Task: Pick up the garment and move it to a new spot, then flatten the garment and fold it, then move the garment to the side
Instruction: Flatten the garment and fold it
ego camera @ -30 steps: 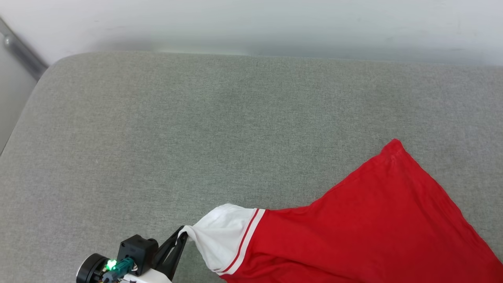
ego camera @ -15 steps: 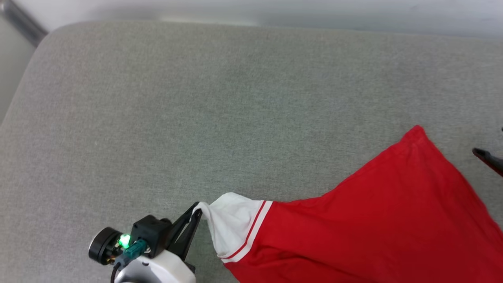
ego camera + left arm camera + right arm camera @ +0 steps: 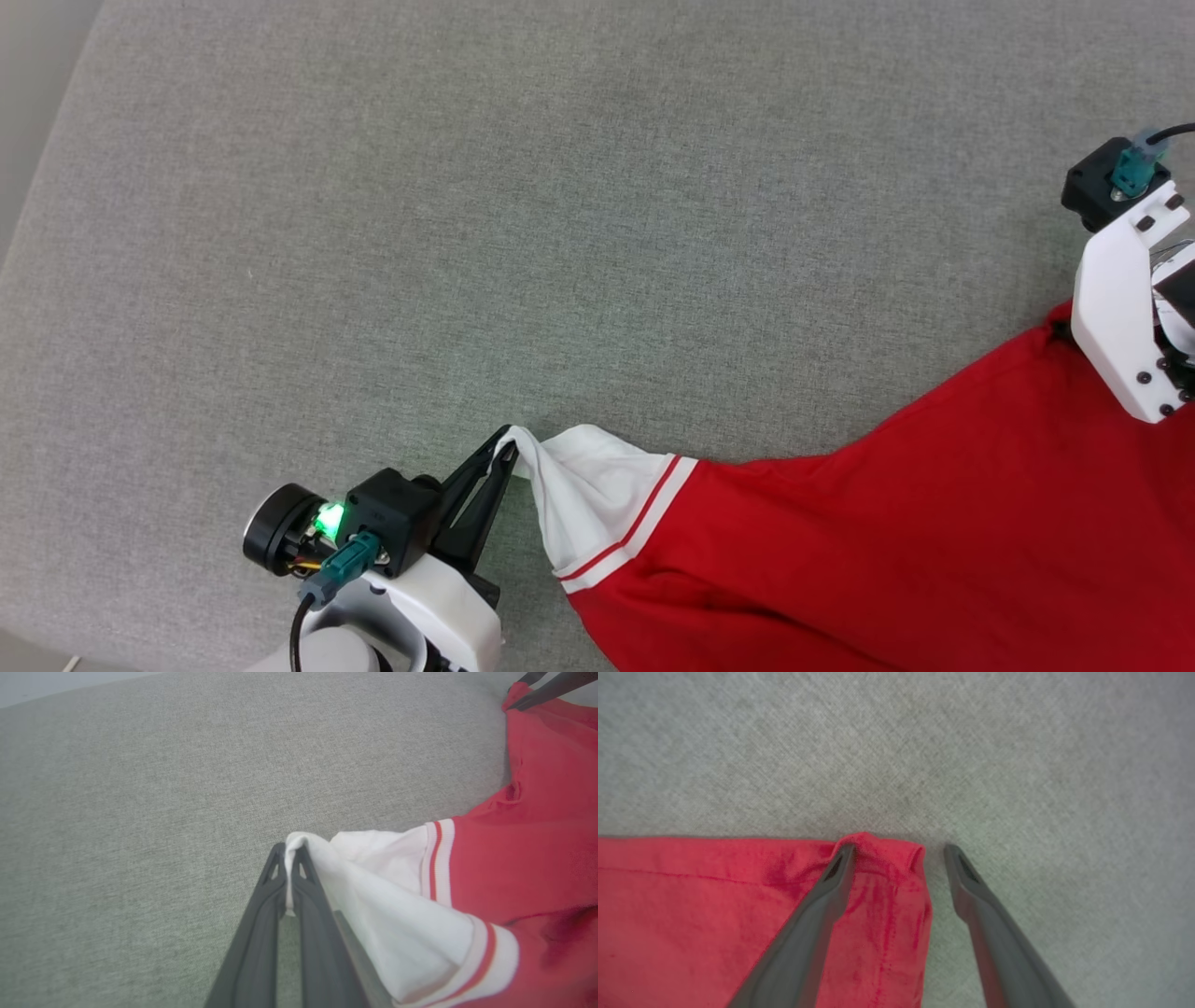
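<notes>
Red jersey cloth, the garment (image 3: 887, 523), lies across the lower right of the grey cushion (image 3: 467, 233) in the head view, with the left gripper (image 3: 505, 446) reaching in low from the lower left and the right arm (image 3: 1116, 308) poised over the far red corner. Along the left wrist, its 2 fingers (image 3: 264, 914) are pinched tight on the edge of the white sleeve (image 3: 373, 891). Along the right wrist, the right gripper (image 3: 899, 851) stands wide astride the hem corner (image 3: 906, 858), gripping nothing, so I'd say it should seat deeper and catch both layers before the 2 arms draw the cloth taut and low.
</notes>
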{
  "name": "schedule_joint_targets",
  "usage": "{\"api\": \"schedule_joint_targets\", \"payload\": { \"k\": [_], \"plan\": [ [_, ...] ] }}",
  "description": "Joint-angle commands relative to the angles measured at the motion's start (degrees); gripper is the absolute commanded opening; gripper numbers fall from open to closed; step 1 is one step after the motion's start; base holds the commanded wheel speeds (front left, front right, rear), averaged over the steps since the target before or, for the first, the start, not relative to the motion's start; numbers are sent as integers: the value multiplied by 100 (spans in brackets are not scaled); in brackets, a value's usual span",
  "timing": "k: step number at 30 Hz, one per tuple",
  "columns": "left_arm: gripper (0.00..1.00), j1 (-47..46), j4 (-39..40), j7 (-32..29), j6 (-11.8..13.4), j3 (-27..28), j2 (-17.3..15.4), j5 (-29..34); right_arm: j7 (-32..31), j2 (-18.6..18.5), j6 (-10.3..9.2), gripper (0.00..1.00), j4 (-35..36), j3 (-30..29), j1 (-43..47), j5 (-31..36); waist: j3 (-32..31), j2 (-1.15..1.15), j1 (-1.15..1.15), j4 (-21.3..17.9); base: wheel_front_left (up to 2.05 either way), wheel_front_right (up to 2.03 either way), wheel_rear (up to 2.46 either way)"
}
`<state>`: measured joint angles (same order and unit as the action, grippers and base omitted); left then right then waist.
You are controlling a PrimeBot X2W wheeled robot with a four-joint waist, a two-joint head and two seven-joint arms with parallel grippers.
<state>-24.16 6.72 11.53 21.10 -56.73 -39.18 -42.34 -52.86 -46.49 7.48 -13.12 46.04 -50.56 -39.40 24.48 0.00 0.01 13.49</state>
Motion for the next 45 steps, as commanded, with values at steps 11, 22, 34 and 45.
{"api": "schedule_joint_targets", "payload": {
  "k": [11,22,34,45],
  "plan": [
    [0,-103,-214,111,-82,61,37,2,770,-134,-2,0,-297,618,-130,-507,-246,0,-1,-53,0,0,0],
    [0,-801,-168,-62,-294,264,-287,194,2255,-263,-1,0,11,90,-94,-763,-1298,0,-1,-481,0,0,0],
    [0,-3373,-470,-622,-930,878,-125,570,3150,130,-2,0,-10,-1040,-1022,-31,-1042,0,-1,-962,0,0,0],
    [0,-6325,-1728,-963,-1712,1329,573,814,3506,964,-1,0,-678,-1810,-2738,1009,-231,0,-1,-1214,0,0,0]
  ]
}}
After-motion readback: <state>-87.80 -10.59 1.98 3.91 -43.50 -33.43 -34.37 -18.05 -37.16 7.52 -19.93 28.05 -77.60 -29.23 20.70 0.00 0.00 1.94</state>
